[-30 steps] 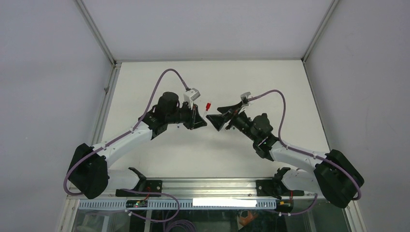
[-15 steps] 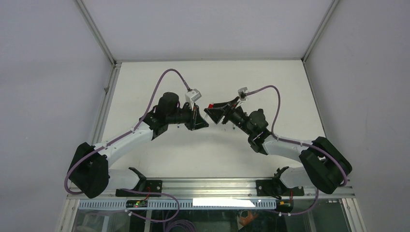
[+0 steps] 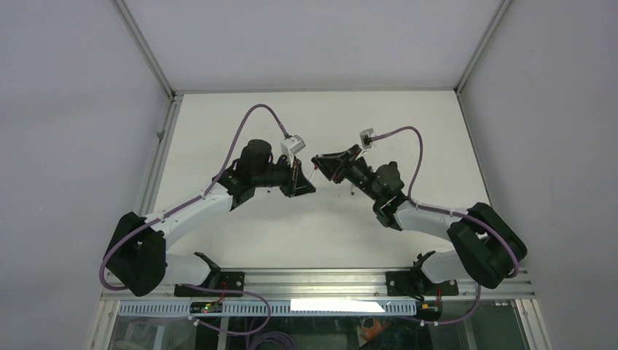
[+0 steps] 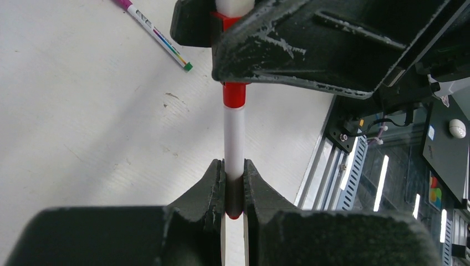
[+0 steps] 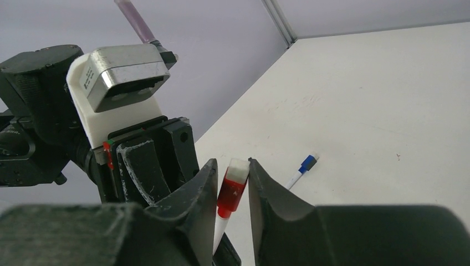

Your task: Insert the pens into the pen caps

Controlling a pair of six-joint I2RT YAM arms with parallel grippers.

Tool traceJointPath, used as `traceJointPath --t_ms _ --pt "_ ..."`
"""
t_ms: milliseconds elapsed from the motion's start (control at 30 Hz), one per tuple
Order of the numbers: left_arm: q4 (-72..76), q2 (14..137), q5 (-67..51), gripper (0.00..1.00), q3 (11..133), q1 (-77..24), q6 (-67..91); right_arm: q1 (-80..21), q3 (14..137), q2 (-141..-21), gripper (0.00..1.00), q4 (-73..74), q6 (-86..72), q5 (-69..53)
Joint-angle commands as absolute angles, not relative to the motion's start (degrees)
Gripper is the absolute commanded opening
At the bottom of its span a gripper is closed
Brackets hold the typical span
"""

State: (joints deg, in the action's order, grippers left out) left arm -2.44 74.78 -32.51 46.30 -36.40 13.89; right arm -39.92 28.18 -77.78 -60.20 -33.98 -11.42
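Since 1 second ago, my right fingers (image 5: 194, 194) have swung in and are closing on the stubby red plastic cap (image 5: 230, 194). My left fingers (image 4: 210, 188) stay clenched on the thin white pen (image 4: 234, 133), above the table (image 4: 83, 122).

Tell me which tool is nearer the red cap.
Right. The right tool straddles the red cap; the left tool grips the pen further down, clear of it.

You're looking at white arm links (image 3: 186, 215) joining black joint housings (image 3: 135, 259), purple cables (image 5: 134, 18) looping to silver-faced cameras (image 5: 119, 72), black fingers (image 4: 332, 50) showing scuffs.
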Motion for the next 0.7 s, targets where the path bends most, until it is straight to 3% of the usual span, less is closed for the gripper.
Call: traceJointPath --t_ms 0,200,667 --pt "-0.2 74.8 -33.3 0.00 46.7 -36.9 12.5 -40.1 30.7 -78.0 0.25 -64.0 -34.4 -13.6" --pt "-0.2 73.7 -31.6 0.00 47.3 -36.9 11.9 -40.1 30.9 -78.1 0.00 -62.7 -34.7 -14.0" --pt "5.1 69.2 -18.7 0.00 51.7 -36.9 8.1 -40.4 28.9 -80.1 0.00 -62.9 -38.9 -13.9"
